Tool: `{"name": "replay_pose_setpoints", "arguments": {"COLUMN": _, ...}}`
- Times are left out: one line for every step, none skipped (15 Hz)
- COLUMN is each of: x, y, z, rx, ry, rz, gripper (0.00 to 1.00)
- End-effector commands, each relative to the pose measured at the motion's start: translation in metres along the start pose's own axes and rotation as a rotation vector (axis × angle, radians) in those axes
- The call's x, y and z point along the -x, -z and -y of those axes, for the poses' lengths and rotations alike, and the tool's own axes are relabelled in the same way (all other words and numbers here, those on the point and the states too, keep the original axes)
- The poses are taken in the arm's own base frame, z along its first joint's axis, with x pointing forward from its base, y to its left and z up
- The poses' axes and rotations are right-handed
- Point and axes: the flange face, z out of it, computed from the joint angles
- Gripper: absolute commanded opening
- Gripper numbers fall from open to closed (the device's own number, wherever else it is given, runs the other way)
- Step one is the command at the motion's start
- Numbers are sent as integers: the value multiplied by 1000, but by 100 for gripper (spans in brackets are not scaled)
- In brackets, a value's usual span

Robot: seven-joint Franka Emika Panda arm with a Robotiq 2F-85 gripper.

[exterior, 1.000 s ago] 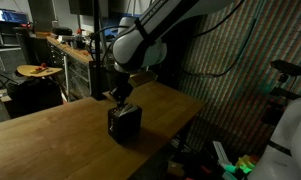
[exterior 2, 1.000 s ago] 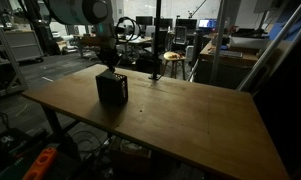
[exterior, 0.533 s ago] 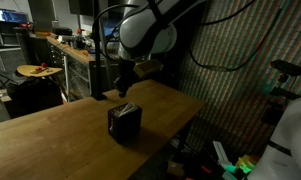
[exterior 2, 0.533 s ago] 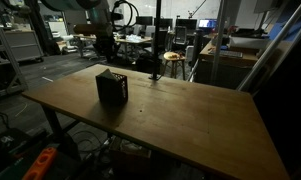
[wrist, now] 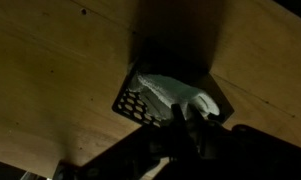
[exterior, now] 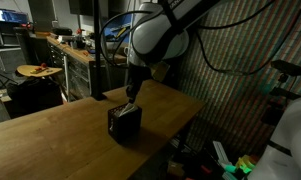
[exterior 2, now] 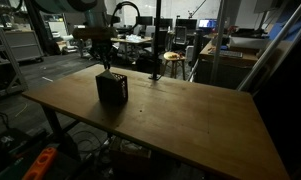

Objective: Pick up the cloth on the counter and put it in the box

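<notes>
The wrinkled grey-white cloth [wrist: 170,92] lies bunched inside the small dark latticed box [wrist: 133,103], mid-frame on the light-brown wooden counter [wrist: 60,70]. Just above, the gripper [exterior: 131,97] has its fingers pressed together, empty.

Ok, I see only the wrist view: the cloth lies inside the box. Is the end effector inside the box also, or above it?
Observer: Above it, as far as I can tell. In both exterior views the end effector hangs just over the rim of the box.
Operator: And is the box tipped to one side?
Observer: No. It stands upright and flat on the counter.
</notes>
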Motion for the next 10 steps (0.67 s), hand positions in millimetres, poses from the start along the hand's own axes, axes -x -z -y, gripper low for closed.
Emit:
{"name": "replay_pose_setpoints", "arguments": {"x": 22, "y": 16, "z": 6, "rx": -11, "ry": 146, "rz": -25, "gripper": 7}}
{"name": "replay_pose_setpoints", "arguments": {"x": 26, "y": 17, "z": 7, "rx": -13, "ry": 183, "rz": -25, "gripper": 7}}
{"name": "replay_pose_setpoints", "arguments": {"x": 30, "y": 19, "z": 8, "rx": -19, "ry": 216, "rz": -28, "gripper": 8}}
{"name": "replay_pose_setpoints", "arguments": {"x": 33, "y": 20, "z": 8, "rx": -23, "ry": 242, "rz": -31, "gripper": 11}}
{"name": "replay_pose_setpoints", "arguments": {"x": 36, "y": 21, "z": 9, "rx": -30, "ry": 272, "rz": -35, "gripper": 24}}
{"name": "replay_pose_setpoints", "arguments": {"x": 39, "y": 22, "z": 10, "rx": -38, "ry": 298, "rz": -38, "gripper": 37}}
{"name": "replay_pose_setpoints", "arguments": {"x": 42, "y": 23, "z": 12, "rx": -44, "ry": 322, "rz": -44, "gripper": 44}}
{"name": "replay_pose_setpoints", "arguments": {"x": 44, "y": 24, "z": 14, "rx": -50, "ry": 345, "rz": -47, "gripper": 51}}
{"name": "replay_pose_setpoints", "arguments": {"x": 45, "y": 24, "z": 16, "rx": -57, "ry": 368, "rz": -50, "gripper": 61}}
{"name": "replay_pose_setpoints", "arguments": {"x": 46, "y": 25, "z": 18, "rx": -63, "ry": 386, "rz": -56, "gripper": 69}}
